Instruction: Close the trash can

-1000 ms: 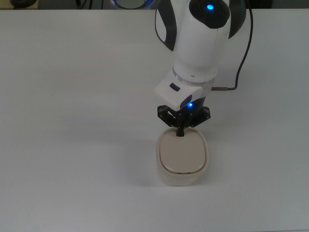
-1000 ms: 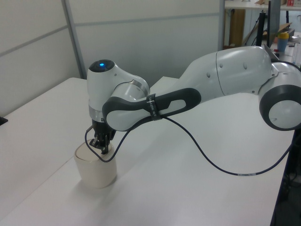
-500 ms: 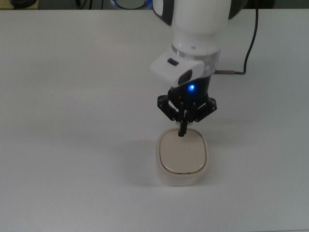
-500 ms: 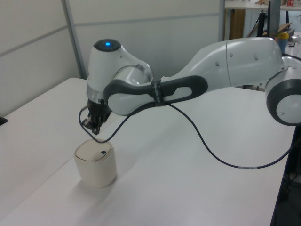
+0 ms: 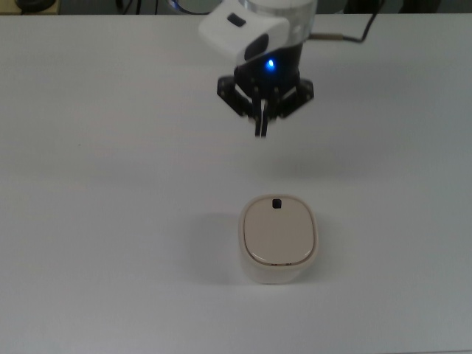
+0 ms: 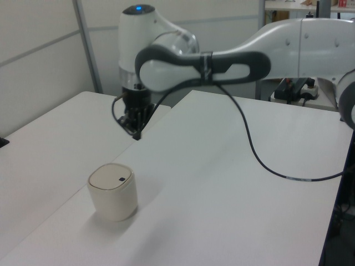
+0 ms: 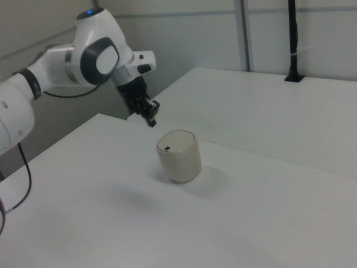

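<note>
The trash can (image 5: 278, 237) (image 6: 113, 191) (image 7: 179, 155) is a small cream-beige bin on the white table. Its flat lid lies down flush on the rim, and a small black latch mark (image 5: 276, 203) shows at the lid's far edge in the top view. My gripper (image 5: 262, 133) (image 6: 136, 134) (image 7: 152, 121) hangs in the air above and behind the bin, well apart from it. Its black fingers are slightly apart with nothing between them.
A black cable (image 6: 260, 160) hangs from the arm and loops down over the table in the left view. The white table (image 5: 110, 184) spreads around the bin. A black post (image 7: 292, 39) stands at the far edge in the right view.
The gripper has lifted off the lid's latch end and drawn back up and away from the bin. The lid stays down flat.
</note>
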